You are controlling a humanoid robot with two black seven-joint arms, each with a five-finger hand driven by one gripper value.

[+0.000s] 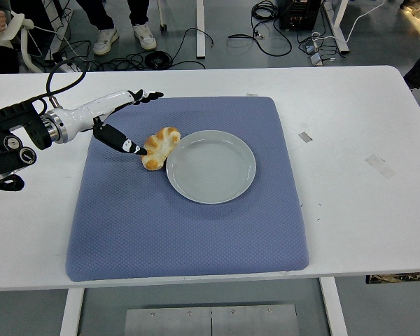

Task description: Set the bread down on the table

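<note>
- One bread roll [160, 147] on blue mat [189, 231], touching grey plate [211, 166] rim.
- Left hand [123, 120] fingers [148, 95] spread apart, thumb tip beside bread.
- No readable writing on desk [357, 140].

The bread [160, 148] lies against the plate [211, 166], which blocks its right side. The left hand [126, 120] crowds its left; the blue mat [182, 231] nearer us lies open.

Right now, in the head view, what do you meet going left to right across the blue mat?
Left hand, open → bread → plate → bare mat, then white table.
</note>
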